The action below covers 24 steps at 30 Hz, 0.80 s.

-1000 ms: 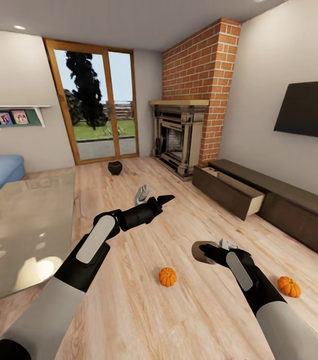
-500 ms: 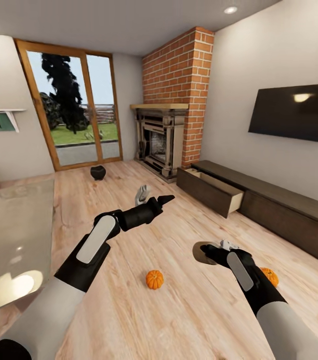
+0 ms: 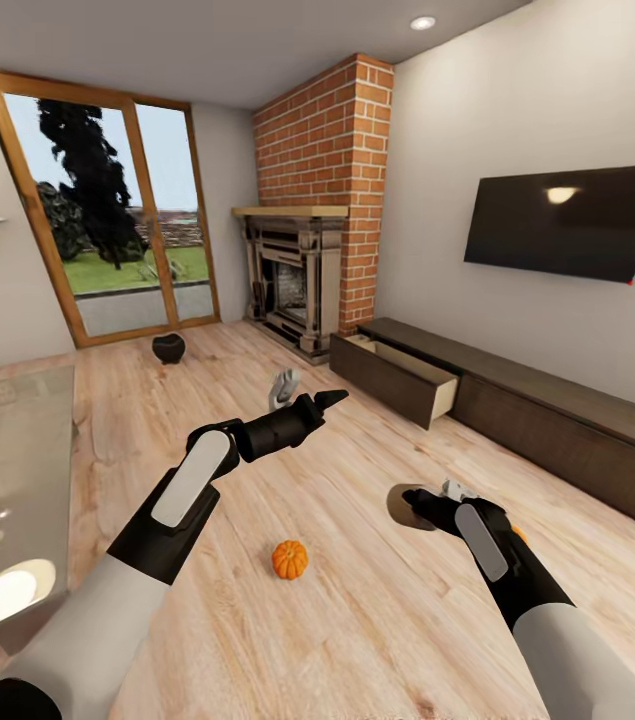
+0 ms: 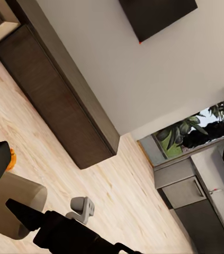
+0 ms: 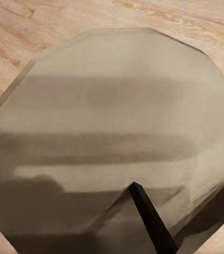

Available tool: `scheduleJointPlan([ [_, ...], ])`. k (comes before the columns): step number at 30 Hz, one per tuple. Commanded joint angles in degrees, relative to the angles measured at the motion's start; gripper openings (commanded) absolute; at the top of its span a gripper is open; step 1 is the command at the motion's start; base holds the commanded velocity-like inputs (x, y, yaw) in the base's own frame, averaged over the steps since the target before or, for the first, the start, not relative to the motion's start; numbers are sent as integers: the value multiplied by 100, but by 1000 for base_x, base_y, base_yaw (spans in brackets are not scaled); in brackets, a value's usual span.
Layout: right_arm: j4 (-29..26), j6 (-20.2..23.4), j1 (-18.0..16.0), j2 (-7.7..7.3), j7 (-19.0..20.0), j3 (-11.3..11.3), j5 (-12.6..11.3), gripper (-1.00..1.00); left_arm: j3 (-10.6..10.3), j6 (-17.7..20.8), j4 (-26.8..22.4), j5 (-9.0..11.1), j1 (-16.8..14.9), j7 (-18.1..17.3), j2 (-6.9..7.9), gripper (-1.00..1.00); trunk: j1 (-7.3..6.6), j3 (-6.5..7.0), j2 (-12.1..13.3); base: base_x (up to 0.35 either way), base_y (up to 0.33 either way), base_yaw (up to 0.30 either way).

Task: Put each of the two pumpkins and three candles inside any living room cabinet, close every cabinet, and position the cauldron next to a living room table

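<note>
Nearest the robot in the head view, the right gripper [image 3: 427, 497] is clamped on a beige candle [image 3: 401, 503], whose round face looms large in the right wrist view [image 5: 106, 132] with one dark finger [image 5: 151, 222] across it. Just behind the right forearm an orange sliver of a pumpkin [image 3: 518, 535] peeks out on the wood floor [image 3: 357, 620]. A second pumpkin [image 3: 290, 559] sits on the floor between the two arms. The left gripper [image 3: 302, 392] is held out over the floor, empty, its two black fingers spread apart. At the left edge lies a glossy table [image 3: 7, 470].

Farther off, the cabinet [image 3: 557, 440] runs along the right wall, its end drawer [image 3: 397, 375] pulled open, pale inside. Above it hangs a dark TV [image 3: 567, 220]; no writing or brand can be read on it. Beyond stand the brick fireplace [image 3: 302, 280] and, near the glass doors [image 3: 107, 220], the black cauldron [image 3: 168, 347] on the floor, well apart from the table.
</note>
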Motion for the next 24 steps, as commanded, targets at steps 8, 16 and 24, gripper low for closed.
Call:
scheduleJointPlan([
  [8,61,-12,-1,0,1,-247,-42,-100,-5,0,0,1,0,0,7,100,0,-70,0,0,0,-110],
  [16,88,-12,1,0,2,-269,-44,-100,-7,0,0,1,0,0,19,100,0,-140,0,0,0,-104],
  [24,98,-28,0,0,-22,-270,-41,-100,-9,0,0,1,0,0,13,100,0,-212,0,0,0,-46],
])
